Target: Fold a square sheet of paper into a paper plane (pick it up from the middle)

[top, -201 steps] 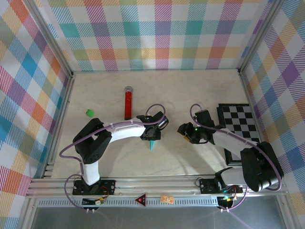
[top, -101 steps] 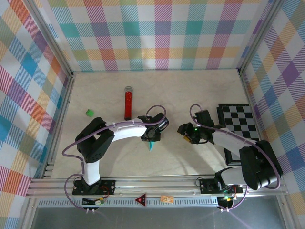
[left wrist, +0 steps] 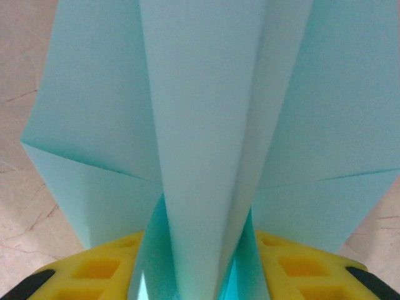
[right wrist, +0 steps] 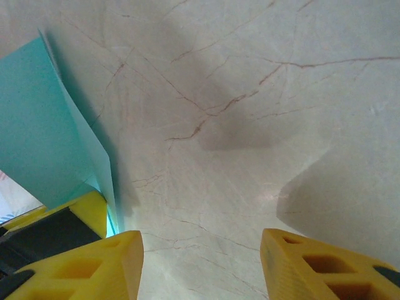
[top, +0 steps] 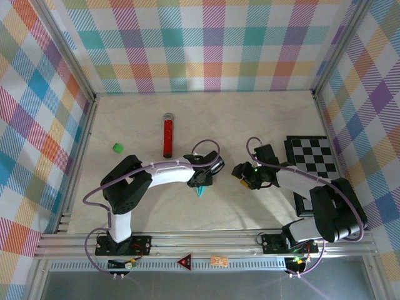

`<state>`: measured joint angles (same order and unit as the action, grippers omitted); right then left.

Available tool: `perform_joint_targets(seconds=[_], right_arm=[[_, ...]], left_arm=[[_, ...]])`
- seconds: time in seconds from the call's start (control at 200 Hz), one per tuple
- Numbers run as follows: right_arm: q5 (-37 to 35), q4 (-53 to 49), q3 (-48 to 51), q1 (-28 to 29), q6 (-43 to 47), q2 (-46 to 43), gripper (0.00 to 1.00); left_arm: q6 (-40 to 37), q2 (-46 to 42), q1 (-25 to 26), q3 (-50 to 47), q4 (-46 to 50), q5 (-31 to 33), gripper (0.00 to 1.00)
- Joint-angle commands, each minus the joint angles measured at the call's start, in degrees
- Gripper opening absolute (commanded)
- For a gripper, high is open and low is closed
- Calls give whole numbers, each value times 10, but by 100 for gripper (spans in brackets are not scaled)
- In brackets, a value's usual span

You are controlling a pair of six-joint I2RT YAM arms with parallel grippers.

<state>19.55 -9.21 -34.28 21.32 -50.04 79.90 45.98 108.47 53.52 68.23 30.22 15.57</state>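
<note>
While the paper plane [left wrist: 200, 156] stays put | left gripper [left wrist: 201, 275] has loosened, jaws parted around it | right gripper [right wrist: 200, 262] spread, empty

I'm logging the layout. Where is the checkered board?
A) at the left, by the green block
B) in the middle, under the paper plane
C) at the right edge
C: the checkered board lies at the right edge of the table, apart from the paper plane.

Your right gripper [right wrist: 200, 253] hangs over bare marbled table [right wrist: 250, 94], its yellow fingers [right wrist: 103, 265] spread with nothing between them. At your left, the cyan paper plane [right wrist: 44, 125] stands on edge, with another yellow fingertip [right wrist: 84, 209] at its base.
</note>
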Motion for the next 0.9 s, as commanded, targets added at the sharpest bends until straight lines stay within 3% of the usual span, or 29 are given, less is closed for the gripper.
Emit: perform_joint_targets(seconds=[0.0, 0.28, 0.58, 0.73, 0.89], right_arm=[[3, -30, -31, -6, 41, -6, 53], [-8, -73, -63, -7, 105, -36, 54], [-56, -70, -61, -8, 112, -87, 55], [-126, -99, -65, -8, 134, -146, 60], [-260, -103, -54, -8, 168, -232, 69]], left_arm=[[50, 23, 16, 3, 64, 8, 45], [84, -12, 22, 33, 75, 28, 48], [95, -39, 43, 77, 126, 68, 49], [94, -70, 55, 65, 120, 88, 53], [51, -126, 56, 35, 94, 145, 61]])
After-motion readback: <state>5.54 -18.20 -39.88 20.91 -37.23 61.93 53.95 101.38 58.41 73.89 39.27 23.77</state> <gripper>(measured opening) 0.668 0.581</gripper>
